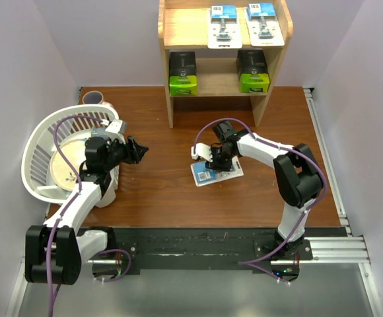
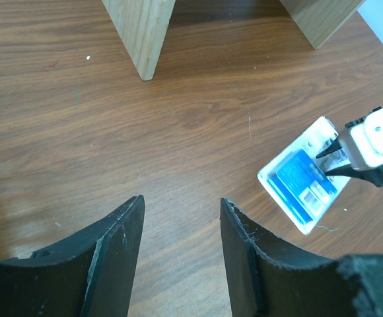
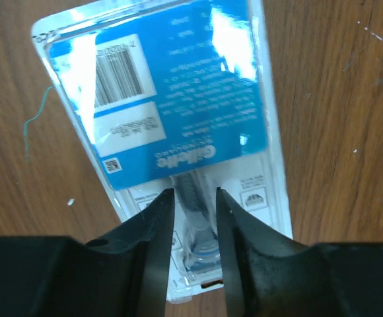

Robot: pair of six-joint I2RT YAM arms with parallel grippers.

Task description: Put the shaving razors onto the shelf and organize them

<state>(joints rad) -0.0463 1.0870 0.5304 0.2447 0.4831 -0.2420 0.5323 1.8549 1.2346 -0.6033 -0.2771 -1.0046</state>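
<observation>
Shelf (image 1: 178,30) holds 2 cards (image 1: 224,26), 2 boxes (image 1: 182,72); 1 card (image 3: 178,99) under right tool (image 3: 191,198), grip unclear; left tool (image 2: 181,211) released.

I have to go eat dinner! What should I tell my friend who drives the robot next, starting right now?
Left gripper: open, empty, above the bare table.
Right gripper: down over the last blister card, fingers on either side of its razor bump; cannot tell if they pinch it.
Done: two blister cards on the shelf top tier, two black boxes on the lower tier.
Left: lift the last card, lying barcode side up on the table, and set it on the shelf.
</observation>
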